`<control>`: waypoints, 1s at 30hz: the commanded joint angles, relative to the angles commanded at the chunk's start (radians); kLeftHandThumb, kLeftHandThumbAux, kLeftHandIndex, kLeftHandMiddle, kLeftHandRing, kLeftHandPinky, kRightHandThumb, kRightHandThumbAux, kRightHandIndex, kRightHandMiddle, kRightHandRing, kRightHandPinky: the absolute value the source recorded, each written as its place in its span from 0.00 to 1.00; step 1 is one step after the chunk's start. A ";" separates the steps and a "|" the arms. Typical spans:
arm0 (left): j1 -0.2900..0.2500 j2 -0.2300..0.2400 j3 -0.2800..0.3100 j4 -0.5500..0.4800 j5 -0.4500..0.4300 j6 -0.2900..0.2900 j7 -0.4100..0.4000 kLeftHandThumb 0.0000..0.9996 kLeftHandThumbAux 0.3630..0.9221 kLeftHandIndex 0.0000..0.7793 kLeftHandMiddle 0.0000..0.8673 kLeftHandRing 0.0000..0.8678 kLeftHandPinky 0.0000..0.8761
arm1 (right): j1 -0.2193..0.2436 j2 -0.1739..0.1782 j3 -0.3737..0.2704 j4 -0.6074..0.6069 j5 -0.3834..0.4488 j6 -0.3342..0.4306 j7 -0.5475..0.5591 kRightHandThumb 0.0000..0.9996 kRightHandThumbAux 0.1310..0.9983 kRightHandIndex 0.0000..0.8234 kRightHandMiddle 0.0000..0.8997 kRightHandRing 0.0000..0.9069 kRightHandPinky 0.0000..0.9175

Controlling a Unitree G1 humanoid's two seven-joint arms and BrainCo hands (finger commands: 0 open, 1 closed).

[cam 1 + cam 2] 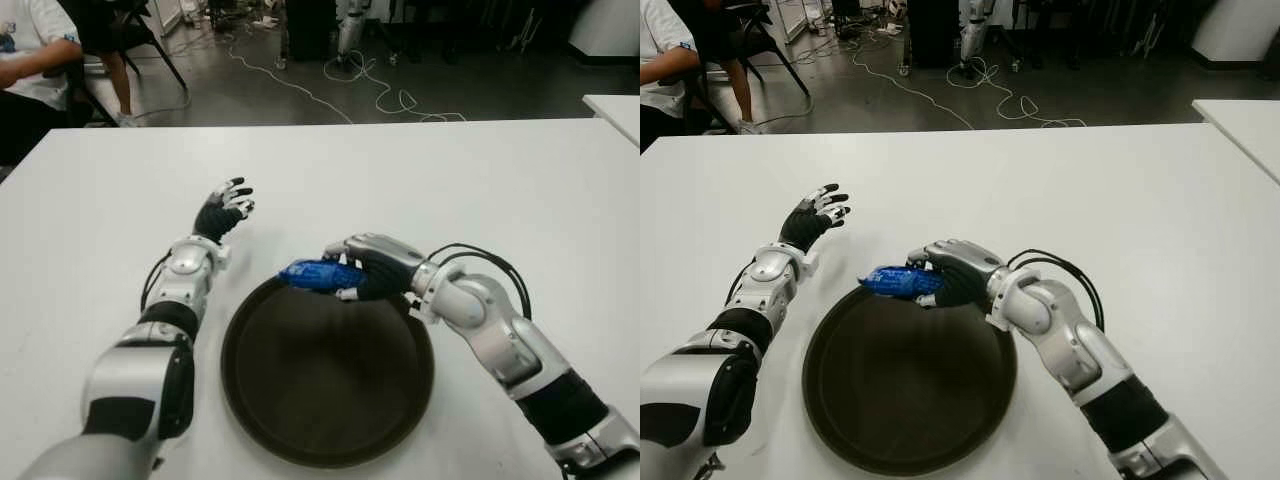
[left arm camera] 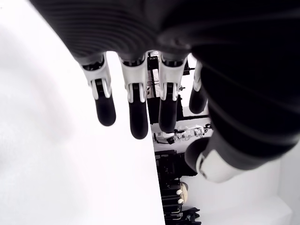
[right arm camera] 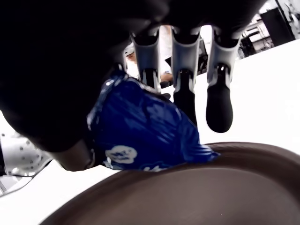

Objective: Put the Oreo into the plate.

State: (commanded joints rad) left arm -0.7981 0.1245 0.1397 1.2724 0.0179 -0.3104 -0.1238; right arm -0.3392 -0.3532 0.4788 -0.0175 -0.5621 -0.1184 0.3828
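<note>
From the head cameras: a white table (image 1: 480, 180) fills most of the view. The right hand (image 1: 368, 266) is closed around a blue Oreo packet (image 1: 318, 275), holding it over the far rim of a dark round plate (image 1: 300, 440); the packet's free end pokes out past the fingers toward the robot's left. The left hand (image 1: 224, 210) shows beyond and to the left of the plate, fingers spread and holding nothing. Behind the table is a dark floor (image 1: 300, 100) strewn with white cables (image 1: 380, 95), a second white table edge (image 1: 615, 105) at far right, and a seated person (image 1: 30, 60) at far left.

Left wrist camera: the left hand's fingers (image 2: 136, 110) hang apart, with nothing in them, above the bare white tabletop (image 2: 61, 178); dark room clutter lies beyond.

Right wrist camera: the right hand's fingers (image 3: 185, 61) and palm clamp the blue packet (image 3: 140, 136), its lower edge just above the plate's brown rim (image 3: 225, 187).
</note>
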 joint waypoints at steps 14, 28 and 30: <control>0.002 -0.004 -0.001 -0.002 0.000 -0.008 0.002 0.08 0.66 0.17 0.23 0.25 0.24 | -0.003 -0.008 0.006 0.035 -0.027 -0.132 -0.038 0.69 0.69 0.51 0.65 0.65 0.62; 0.003 -0.007 -0.001 -0.002 0.000 -0.011 0.007 0.08 0.67 0.18 0.25 0.26 0.26 | 0.002 -0.003 0.001 0.069 -0.013 -0.226 -0.068 0.69 0.70 0.50 0.54 0.55 0.52; 0.004 -0.007 0.000 -0.003 -0.001 -0.012 0.006 0.09 0.67 0.18 0.25 0.25 0.25 | -0.002 -0.003 0.006 0.083 -0.013 -0.240 -0.067 0.68 0.70 0.49 0.50 0.51 0.49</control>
State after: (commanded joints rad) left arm -0.7944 0.1176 0.1392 1.2696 0.0173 -0.3223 -0.1179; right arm -0.3407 -0.3558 0.4845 0.0651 -0.5748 -0.3588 0.3153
